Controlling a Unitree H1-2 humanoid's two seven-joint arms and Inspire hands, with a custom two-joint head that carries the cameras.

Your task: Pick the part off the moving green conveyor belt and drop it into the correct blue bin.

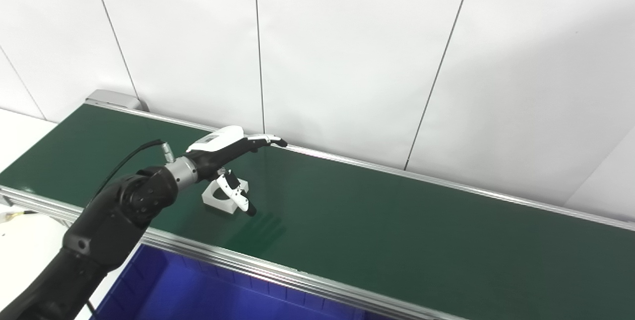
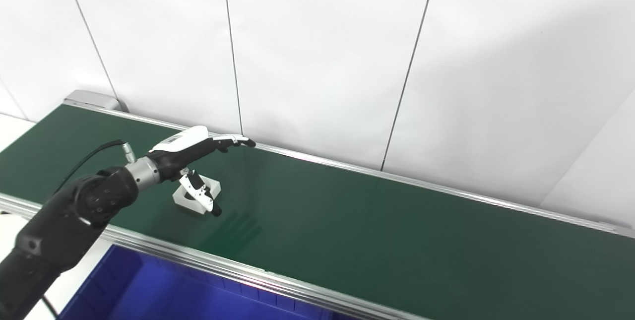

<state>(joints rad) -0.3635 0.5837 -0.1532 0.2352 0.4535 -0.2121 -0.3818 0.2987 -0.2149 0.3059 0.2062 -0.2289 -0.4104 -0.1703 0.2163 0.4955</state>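
Note:
A small white block-shaped part with a round hole lies on the green conveyor belt, left of the middle. My left hand hovers just above it, open, with the fingers stretched toward the wall and the thumb hanging down in front of the part. Nothing is held. A blue bin sits below the belt's near edge. My right hand is not in view.
The belt runs from upper left to lower right between aluminium side rails. A white panelled wall stands directly behind it. A white table surface lies at the left.

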